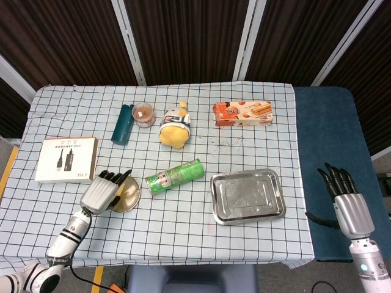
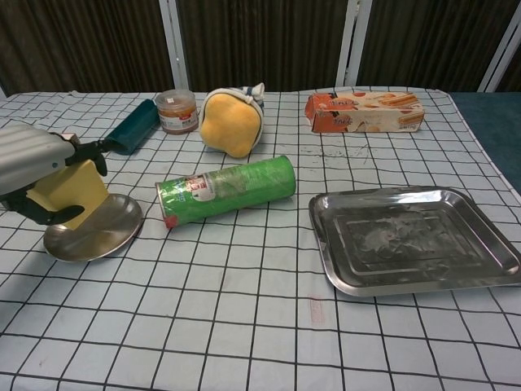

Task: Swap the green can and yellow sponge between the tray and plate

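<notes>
- Left hand (image 2: 37, 163) grips the sponge (image 2: 73, 191), fingers wrapped over its top and thumb under its near side; the sponge is tilted and sits just above the plate (image 2: 94, 232), at the plate's 10 o'clock edge. Whether its bottom corner touches the metal cannot be told.
- In the head view the left hand (image 1: 102, 191) covers most of the sponge (image 1: 123, 191); only a yellow sliver shows over the plate (image 1: 129, 198).
- Can (image 2: 226, 191) lies on its side on the cloth, between plate and tray, its green body pointing toward 2 o'clock and its red-rimmed end toward the plate. It is near the plate's 2 o'clock side, not touching it.
- Tray (image 2: 415, 240) sits at 3 o'clock from the can, with nothing in it.
- Right hand (image 1: 348, 198) is off the table at the 4 o'clock edge of the head view, over the blue surface, fingers spread apart and holding nothing.
- Behind the can, at 12 o'clock: plush (image 2: 232, 120), jar (image 2: 177, 111), teal case (image 2: 133, 126).
- Biscuit box (image 2: 365, 111) is at 12 o'clock from the tray.
- White box (image 1: 67, 159) lies at 11 o'clock from the plate.
</notes>
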Controlling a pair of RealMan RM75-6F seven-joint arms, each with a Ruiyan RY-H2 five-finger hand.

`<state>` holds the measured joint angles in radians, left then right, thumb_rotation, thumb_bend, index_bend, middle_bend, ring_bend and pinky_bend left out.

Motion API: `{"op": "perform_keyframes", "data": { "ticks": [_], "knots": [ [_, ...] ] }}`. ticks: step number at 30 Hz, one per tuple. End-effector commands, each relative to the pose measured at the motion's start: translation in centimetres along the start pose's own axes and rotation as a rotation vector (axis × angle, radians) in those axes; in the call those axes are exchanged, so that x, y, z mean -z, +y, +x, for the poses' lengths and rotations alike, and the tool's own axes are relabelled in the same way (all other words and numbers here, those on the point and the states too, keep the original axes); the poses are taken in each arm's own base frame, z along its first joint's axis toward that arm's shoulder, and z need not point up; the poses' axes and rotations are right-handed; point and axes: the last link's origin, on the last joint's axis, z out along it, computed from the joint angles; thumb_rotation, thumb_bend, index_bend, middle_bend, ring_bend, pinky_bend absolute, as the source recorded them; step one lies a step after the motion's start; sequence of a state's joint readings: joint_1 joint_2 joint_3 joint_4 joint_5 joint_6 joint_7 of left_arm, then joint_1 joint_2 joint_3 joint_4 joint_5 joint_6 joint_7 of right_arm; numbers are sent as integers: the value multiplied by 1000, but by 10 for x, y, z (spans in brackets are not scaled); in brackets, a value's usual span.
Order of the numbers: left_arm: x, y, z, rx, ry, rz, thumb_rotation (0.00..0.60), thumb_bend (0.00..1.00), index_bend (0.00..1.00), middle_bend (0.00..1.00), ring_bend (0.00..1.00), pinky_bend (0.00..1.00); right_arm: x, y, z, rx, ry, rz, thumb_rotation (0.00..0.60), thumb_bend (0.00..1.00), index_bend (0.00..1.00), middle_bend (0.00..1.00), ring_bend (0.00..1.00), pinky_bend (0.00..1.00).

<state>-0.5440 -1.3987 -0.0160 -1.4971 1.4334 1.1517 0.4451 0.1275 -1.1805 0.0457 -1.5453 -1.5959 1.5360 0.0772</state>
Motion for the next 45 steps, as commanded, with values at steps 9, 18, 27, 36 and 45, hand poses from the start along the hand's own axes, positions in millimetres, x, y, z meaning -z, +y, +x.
{"op": "perform_keyframes", "data": {
  "ticks": [9, 18, 27, 36, 45],
  "knots": [
    [31, 61, 37, 17, 139, -207, 600, 566, 36, 285, 365, 694, 3, 0, 4, -12, 24, 1, 600, 59, 0, 0, 0, 0],
    [12, 123, 43, 61, 116, -324, 600, 566, 38, 286, 365, 694, 7, 1, 9, -26, 40, 12, 600, 60, 0, 0, 0, 0],
    [-8, 177, 39, 88, 66, -382, 600, 566, 45, 287, 365, 694, 9, 3, 13, -43, 47, 24, 600, 60, 0, 0, 0, 0],
    [-16, 199, 26, 104, 32, -357, 600, 551, 43, 276, 357, 696, 8, 5, 15, -56, 36, 29, 600, 60, 0, 0, 0, 0],
    [-22, 193, 12, 45, 9, -312, 600, 492, 0, 68, 109, 473, 7, 6, 15, -58, 30, 28, 600, 60, 0, 0, 0, 0]
  ]
}}
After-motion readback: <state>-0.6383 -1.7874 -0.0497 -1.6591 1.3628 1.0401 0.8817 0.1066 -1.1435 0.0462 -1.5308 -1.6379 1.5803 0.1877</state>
